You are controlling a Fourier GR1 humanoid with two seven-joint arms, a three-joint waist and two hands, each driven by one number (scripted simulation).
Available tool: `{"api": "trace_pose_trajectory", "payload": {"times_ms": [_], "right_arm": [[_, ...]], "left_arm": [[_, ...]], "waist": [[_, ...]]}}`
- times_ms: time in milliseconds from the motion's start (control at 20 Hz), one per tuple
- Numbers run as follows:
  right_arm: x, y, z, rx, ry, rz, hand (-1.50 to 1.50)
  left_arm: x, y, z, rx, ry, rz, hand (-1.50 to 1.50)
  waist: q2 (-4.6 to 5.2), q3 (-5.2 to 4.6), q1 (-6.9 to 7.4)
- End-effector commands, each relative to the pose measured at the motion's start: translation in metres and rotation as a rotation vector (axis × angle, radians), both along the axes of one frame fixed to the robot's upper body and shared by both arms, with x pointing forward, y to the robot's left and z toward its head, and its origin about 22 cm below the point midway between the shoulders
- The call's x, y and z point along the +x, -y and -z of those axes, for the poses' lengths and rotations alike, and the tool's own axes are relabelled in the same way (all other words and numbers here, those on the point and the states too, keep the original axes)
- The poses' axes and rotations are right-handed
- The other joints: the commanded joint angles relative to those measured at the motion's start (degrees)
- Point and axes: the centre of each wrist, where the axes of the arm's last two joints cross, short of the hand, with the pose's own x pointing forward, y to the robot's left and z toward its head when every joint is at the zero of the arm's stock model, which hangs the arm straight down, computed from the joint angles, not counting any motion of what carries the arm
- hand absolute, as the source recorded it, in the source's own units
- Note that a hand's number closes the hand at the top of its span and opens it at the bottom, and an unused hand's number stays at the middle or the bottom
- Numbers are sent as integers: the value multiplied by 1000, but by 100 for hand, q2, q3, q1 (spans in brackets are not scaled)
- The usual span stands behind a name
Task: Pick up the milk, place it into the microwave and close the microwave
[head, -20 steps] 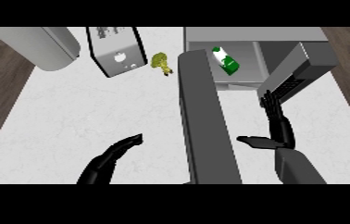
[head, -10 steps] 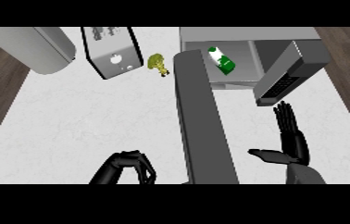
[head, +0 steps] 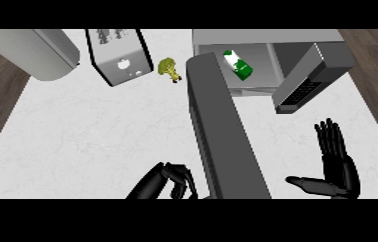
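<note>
The milk point(head: 238, 65), a green and white carton, lies tilted inside the open microwave point(head: 266, 37) at the upper right. The microwave's grey door point(head: 225, 131) stands wide open and runs as a long slab down toward the lower edge. At the lower right my right hand point(head: 337, 167) is open, fingers straight and pointing up, thumb out to the left, well apart from the milk. My left hand point(head: 167, 183) sits at the bottom just left of the door's near end, its fingers curled with nothing in them.
A silver toaster point(head: 115, 57) stands at the back left beside a large grey rounded vessel point(head: 40, 53). A small yellow-green vegetable point(head: 170, 69) lies between the toaster and the door. The white counter point(head: 96, 131) spreads left of the door.
My right hand has drawn back from the microwave to the lower right. The left hand has curled its fingers and shifted right, close to the door's near end.
</note>
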Motion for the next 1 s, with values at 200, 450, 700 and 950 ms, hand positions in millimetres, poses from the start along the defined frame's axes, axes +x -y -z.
{"api": "trace_pose_trajectory", "payload": {"times_ms": [200, 450, 700, 950], "right_arm": [[-43, 28, -47, 46, 73, -96, -150], [-47, 18, -68, 78, 121, -166, -150], [-31, 5, -99, 39, 144, -226, -150], [-31, 2, -112, 45, 142, -289, -150]], "left_arm": [[20, 65, 14, 26, -2, 101, 150], [31, 90, 16, 40, 5, 91, 150], [51, 105, 2, 60, 57, 68, 150], [51, 117, -6, 55, 46, 35, 150]], "waist": [[33, -1, -30], [62, -2, -117], [117, -23, -462], [154, -20, -654]]}}
